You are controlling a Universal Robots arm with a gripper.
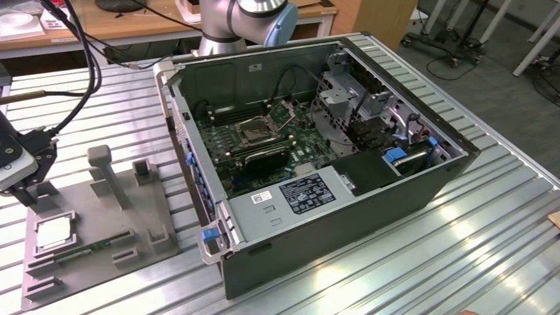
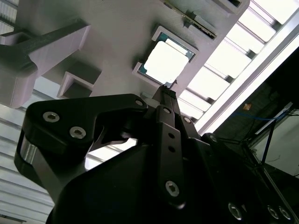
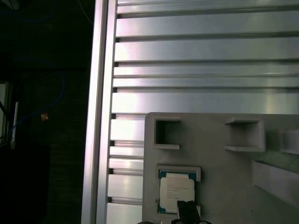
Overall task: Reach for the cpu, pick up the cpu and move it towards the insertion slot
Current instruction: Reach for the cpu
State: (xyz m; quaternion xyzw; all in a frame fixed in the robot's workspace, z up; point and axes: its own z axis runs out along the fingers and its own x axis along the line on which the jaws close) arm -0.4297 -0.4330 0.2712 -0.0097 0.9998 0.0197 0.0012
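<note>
The cpu (image 1: 54, 233) lies flat in a recess of the grey holder (image 1: 96, 226) at the exterior view's left, its silvery top facing up. My gripper (image 1: 20, 195) hangs just above the holder, beside the cpu's recess and apart from the chip. In both wrist views the cpu (image 2: 167, 60) (image 3: 176, 192) sits just beyond the gripper (image 2: 168, 91) (image 3: 187, 207), which is shut with nothing in it. The insertion slot (image 1: 256, 131) is on the green board inside the open computer case (image 1: 350, 216), far from the gripper.
A thin green memory stick (image 1: 88, 248) lies in the holder beside the cpu. Upright grey posts (image 1: 101, 172) rise from the holder near the gripper. The ribbed metal table (image 1: 490, 230) carries both holder and case. Cables (image 1: 70, 98) hang over the table's left.
</note>
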